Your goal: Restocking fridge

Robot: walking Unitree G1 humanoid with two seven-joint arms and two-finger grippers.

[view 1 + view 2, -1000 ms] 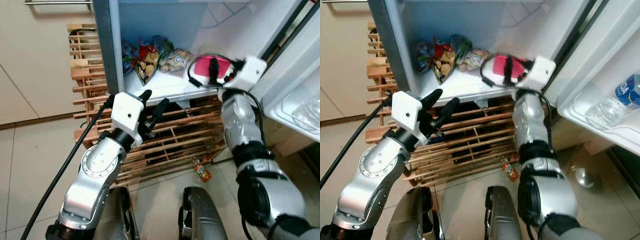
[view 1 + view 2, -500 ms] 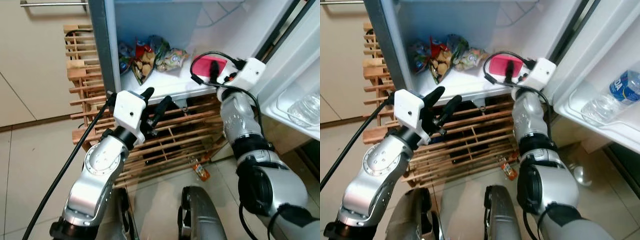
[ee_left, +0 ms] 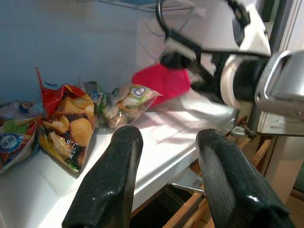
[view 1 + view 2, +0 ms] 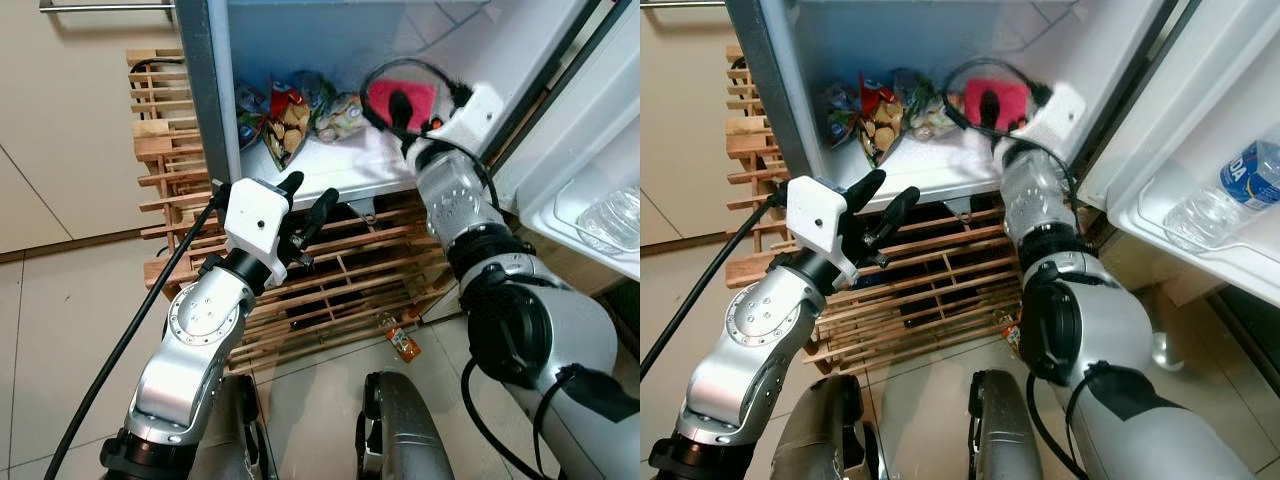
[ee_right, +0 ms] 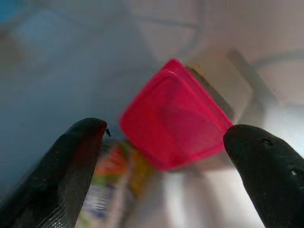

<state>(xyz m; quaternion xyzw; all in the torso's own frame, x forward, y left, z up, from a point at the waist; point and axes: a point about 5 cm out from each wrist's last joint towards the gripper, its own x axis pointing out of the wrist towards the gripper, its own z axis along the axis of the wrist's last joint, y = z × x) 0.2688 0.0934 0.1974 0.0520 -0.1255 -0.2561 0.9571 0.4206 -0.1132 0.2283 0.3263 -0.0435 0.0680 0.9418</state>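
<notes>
The right pincer (image 4: pixel 985 103) is reaching inside the fridge (image 4: pixel 940 40), fingers spread around a pink container (image 5: pixel 175 114) (beside snack bags (image 4: pixel 290 115)), while the left pincer (image 4: pixel 305 205) is hovering spread at the shelf's front edge.

The right gripper (image 4: pixel 400 100) sits in front of the pink container (image 4: pixel 418 92) on the fridge shelf (image 4: pixel 340 170), so one black finger and a looping cable cover the middle of it; I can't tell whether the fingers touch it. In the right wrist view that container (image 5: pixel 175 114) is fairly sharp, but the snack bags (image 5: pixel 107 199) beneath it are badly blurred. The print on the snack bags (image 4: pixel 290 115) is too small to read. The water bottle (image 4: pixel 1230 195) in the door rack is cut off by the picture's edge. Something dark lies inside the wooden crate (image 4: pixel 340 275), hidden behind the slats.
</notes>
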